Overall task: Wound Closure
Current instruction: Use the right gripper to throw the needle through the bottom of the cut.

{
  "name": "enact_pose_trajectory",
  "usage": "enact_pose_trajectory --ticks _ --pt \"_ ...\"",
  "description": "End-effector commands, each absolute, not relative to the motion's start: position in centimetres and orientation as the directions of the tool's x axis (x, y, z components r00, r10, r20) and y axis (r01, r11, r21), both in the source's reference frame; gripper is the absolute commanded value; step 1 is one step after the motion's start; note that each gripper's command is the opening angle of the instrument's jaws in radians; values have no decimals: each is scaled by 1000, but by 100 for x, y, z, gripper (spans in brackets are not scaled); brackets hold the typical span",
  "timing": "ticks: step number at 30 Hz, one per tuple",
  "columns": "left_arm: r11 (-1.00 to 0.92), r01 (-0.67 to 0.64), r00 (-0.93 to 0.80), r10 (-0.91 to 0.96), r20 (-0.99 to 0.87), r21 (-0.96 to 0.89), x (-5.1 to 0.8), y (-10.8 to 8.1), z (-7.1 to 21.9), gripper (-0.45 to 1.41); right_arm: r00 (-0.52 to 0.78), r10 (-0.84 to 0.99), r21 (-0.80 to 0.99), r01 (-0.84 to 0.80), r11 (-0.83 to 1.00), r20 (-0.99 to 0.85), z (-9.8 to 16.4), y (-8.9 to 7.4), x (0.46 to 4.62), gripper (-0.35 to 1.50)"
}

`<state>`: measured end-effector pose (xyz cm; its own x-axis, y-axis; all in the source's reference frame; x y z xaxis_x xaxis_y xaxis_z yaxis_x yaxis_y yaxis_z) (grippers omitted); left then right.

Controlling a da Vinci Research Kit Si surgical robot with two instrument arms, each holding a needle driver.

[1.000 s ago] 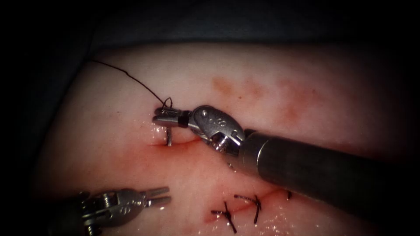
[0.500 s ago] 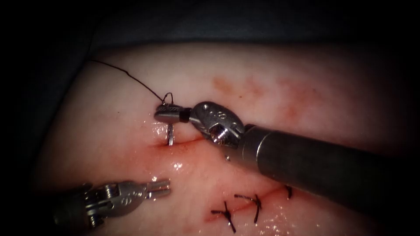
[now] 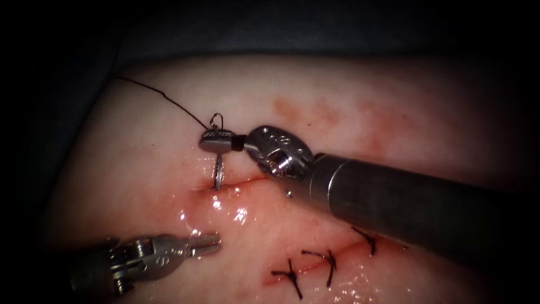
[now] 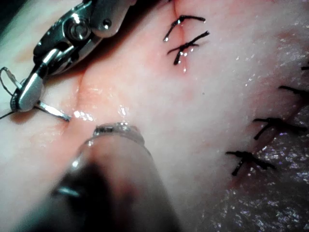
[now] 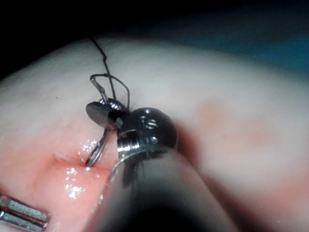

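endoscope view | needle [image 3: 217,171] below right gripper [image 3: 216,141] | tip in cut [image 3: 242,183]

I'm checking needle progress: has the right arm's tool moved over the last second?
Yes. The right arm's metal needle driver, shut on the curved steel needle, has risen away from the cut in the pale tissue, exposing more needle.

Needle [image 3: 217,171] tip buried in tissue [image 3: 349,112] at cut [image 3: 247,181]; depth cannot tell. Thread [image 3: 163,98] far end lost in dark beyond tissue edge. Right tool [image 3: 216,139] shaft covers part of cut and one stitch [image 3: 365,239]. Left tool [image 3: 205,243] shaft fades into shadow; own jaws blurred in left wrist view.
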<state>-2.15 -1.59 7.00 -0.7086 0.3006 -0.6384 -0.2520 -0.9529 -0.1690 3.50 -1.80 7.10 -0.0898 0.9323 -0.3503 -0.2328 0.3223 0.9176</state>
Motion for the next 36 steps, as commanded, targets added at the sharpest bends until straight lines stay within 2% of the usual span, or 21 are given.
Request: enact_pose_trajectory --ticks 1,23,36 --pt "-953 -252 -708 299 -640 -167 -222 -154 704 -22 -92 936 923 -221 315 -341 711 -172 362 -35" --pt "-955 -248 -706 294 -644 -165 -213 -157 705 -25 -52 997 996 -61 61 -64 709 -183 371 -35" --pt "-955 -244 -709 293 -641 -167 -212 -157 705 -30 -19 1000 1000 -25 12 -12 693 -207 381 -35"
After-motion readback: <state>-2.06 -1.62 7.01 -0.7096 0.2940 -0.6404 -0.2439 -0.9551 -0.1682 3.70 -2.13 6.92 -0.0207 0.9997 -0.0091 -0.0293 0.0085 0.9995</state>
